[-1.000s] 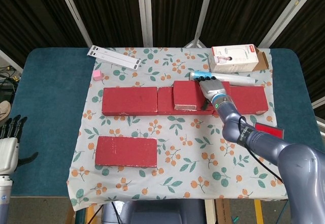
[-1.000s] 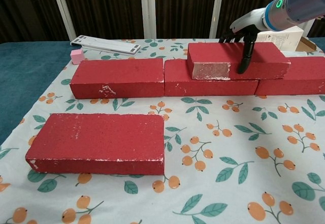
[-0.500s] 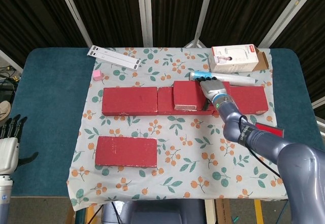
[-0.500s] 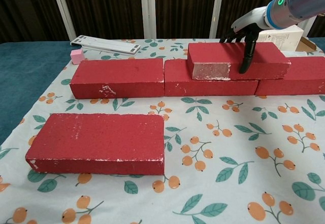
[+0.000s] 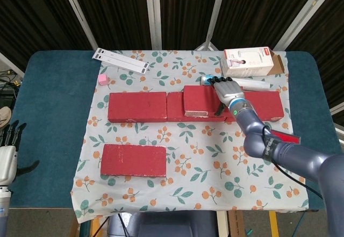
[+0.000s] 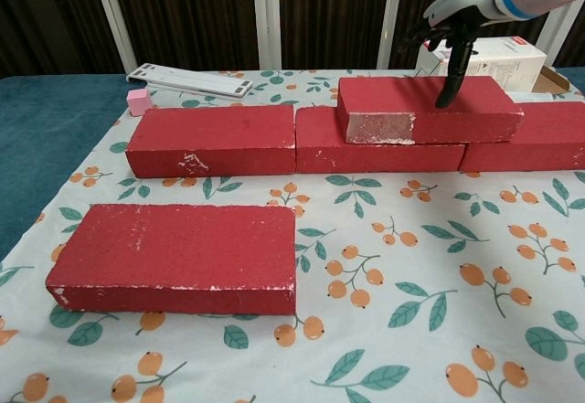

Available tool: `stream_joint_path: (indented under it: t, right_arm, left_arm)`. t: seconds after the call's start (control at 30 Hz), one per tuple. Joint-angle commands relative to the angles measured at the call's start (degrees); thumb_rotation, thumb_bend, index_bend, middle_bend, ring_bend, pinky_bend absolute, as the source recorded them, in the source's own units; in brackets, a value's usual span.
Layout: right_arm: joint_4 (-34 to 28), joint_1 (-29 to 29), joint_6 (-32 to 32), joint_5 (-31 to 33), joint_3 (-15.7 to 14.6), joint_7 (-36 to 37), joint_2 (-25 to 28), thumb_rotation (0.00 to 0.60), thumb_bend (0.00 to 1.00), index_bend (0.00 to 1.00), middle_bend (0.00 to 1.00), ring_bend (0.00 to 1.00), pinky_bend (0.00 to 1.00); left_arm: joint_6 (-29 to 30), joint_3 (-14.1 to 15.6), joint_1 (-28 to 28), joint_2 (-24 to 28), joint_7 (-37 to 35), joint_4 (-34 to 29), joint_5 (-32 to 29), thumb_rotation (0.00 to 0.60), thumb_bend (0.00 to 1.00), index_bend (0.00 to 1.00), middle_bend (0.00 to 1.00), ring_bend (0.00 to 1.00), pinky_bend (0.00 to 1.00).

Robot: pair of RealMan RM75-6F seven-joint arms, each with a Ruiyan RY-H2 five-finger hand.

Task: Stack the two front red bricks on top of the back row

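Three red bricks form the back row: left (image 5: pixel 137 107) (image 6: pixel 212 138), middle (image 5: pixel 174 108) (image 6: pixel 320 150) and right (image 5: pixel 267 103) (image 6: pixel 539 138). A stacked red brick (image 5: pixel 196 100) (image 6: pixel 402 111) lies on top of the middle and right ones. One more red brick (image 5: pixel 134 160) (image 6: pixel 178 255) lies flat at the front left. My right hand (image 5: pixel 227 91) (image 6: pixel 454 15) hovers over the stacked brick's right part, fingers apart and pointing down, holding nothing. At the table's near left edge my left hand (image 5: pixel 8 156) is open, far from the bricks.
A white box (image 5: pixel 248 61) (image 6: pixel 498 56) and a light tube (image 5: pixel 253 85) lie behind the right brick. A white strip (image 5: pixel 121 59) (image 6: pixel 190 79) and a pink cube (image 5: pixel 103 79) (image 6: pixel 139 101) sit at the back left. A flat red item (image 5: pixel 284 136) lies right of the cloth.
My right hand has lifted up off the stacked brick, which stays in place on the back row. The left hand has barely moved.
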Motion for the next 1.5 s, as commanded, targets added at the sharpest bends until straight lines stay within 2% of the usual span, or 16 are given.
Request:
stream_joint_path:
  t: [0.03, 0.13, 0.2, 0.23, 0.3, 0.37, 0.47, 0.6, 0.73, 0.87, 1.0, 1.17, 1.37, 1.5]
  right_arm:
    - [-13.5, -6.9, 10.8, -10.0, 2.8, 4.7, 8.3, 0.600, 0.07, 0.00, 0.00, 0.00, 0.00]
    - [-22.2, -12.4, 19.9, -16.4, 1.6, 5.8, 12.3, 0.600, 0.07, 0.00, 0.00, 0.00, 0.00]
    - [-29.3, -18.6, 29.6, -23.0, -1.2, 6.0, 14.4, 0.600, 0.07, 0.00, 0.00, 0.00, 0.00]
    - [-30.8, -20.5, 32.3, -24.8, -1.9, 6.3, 14.6, 0.600, 0.07, 0.00, 0.00, 0.00, 0.00]
    - [-34.6, -27.4, 41.6, -32.5, -4.8, 7.8, 14.1, 0.600, 0.07, 0.00, 0.00, 0.00, 0.00]
    - [-35.4, -33.8, 49.2, -39.7, -7.4, 9.5, 12.5, 0.600, 0.07, 0.00, 0.00, 0.00, 0.00]
    - [-33.3, -42.3, 58.9, -49.0, -10.7, 11.3, 9.2, 0.600, 0.07, 0.00, 0.00, 0.00, 0.00]
    - [-29.5, -50.7, 67.5, -56.7, -13.3, 11.3, 4.8, 0.600, 0.07, 0.00, 0.00, 0.00, 0.00]
    - [-27.5, -56.0, 69.9, -58.8, -15.0, 11.0, 2.4, 0.600, 0.07, 0.00, 0.00, 0.00, 0.00]
    - [-25.7, -59.2, 70.4, -59.9, -15.2, 11.1, 1.4, 0.600, 0.07, 0.00, 0.00, 0.00, 0.00]
    - [-24.1, -61.2, 71.9, -60.6, -13.3, 10.1, 1.1, 0.600, 0.07, 0.00, 0.00, 0.00, 0.00]
    - [-22.4, -63.3, 73.3, -60.7, -10.2, 11.2, 0.5, 0.600, 0.07, 0.00, 0.00, 0.00, 0.00]
    - [-21.4, -65.1, 73.2, -62.1, -8.5, 12.8, 0.9, 0.600, 0.07, 0.00, 0.00, 0.00, 0.00]
    - [-22.2, -65.8, 71.5, -61.9, -8.1, 12.5, 1.9, 0.600, 0.07, 0.00, 0.00, 0.00, 0.00]
  left_arm:
    - [0.1, 0.2, 0.1, 0.3, -0.7, -0.1, 0.6, 0.600, 0.01, 0.08, 0.00, 0.00, 0.13]
    - [0.3, 0.4, 0.2, 0.6, -1.5, -0.1, 1.5, 0.600, 0.01, 0.05, 0.00, 0.00, 0.13]
    - [0.6, 0.7, 0.4, 0.9, -2.4, -0.4, 2.5, 0.600, 0.01, 0.02, 0.00, 0.00, 0.13]
    - [0.7, 0.8, 0.4, 1.0, -2.6, -0.5, 2.7, 0.600, 0.01, 0.01, 0.00, 0.00, 0.13]
    - [1.1, 1.1, 0.6, 1.4, -4.0, -0.8, 4.0, 0.600, 0.01, 0.00, 0.00, 0.00, 0.13]
    - [1.7, 1.4, 0.7, 1.8, -5.5, -1.1, 5.6, 0.600, 0.01, 0.00, 0.00, 0.00, 0.13]
    - [2.1, 2.0, 0.7, 2.9, -7.3, -2.0, 8.4, 0.600, 0.01, 0.00, 0.00, 0.00, 0.13]
    - [2.3, 2.7, 0.6, 5.1, -7.2, -4.3, 11.0, 0.600, 0.00, 0.00, 0.00, 0.00, 0.12]
    - [0.4, 3.6, 0.0, 7.7, -3.8, -8.5, 11.8, 0.600, 0.00, 0.00, 0.00, 0.00, 0.12]
    - [-4.5, 4.2, -2.1, 12.2, -2.0, -15.3, 11.4, 0.600, 0.00, 0.00, 0.00, 0.00, 0.12]
    - [-10.8, 3.3, -5.9, 17.2, 2.6, -22.6, 9.1, 0.600, 0.00, 0.00, 0.00, 0.00, 0.12]
    - [-20.5, 1.6, -12.0, 22.8, 6.6, -33.0, 2.6, 0.600, 0.00, 0.00, 0.00, 0.00, 0.12]
    - [-31.4, -0.7, -20.6, 24.0, 9.9, -34.1, -5.5, 0.600, 0.00, 0.00, 0.00, 0.00, 0.12]
    - [-37.7, -1.6, -27.5, 24.7, 15.8, -34.1, -14.2, 0.600, 0.00, 0.00, 0.00, 0.00, 0.12]
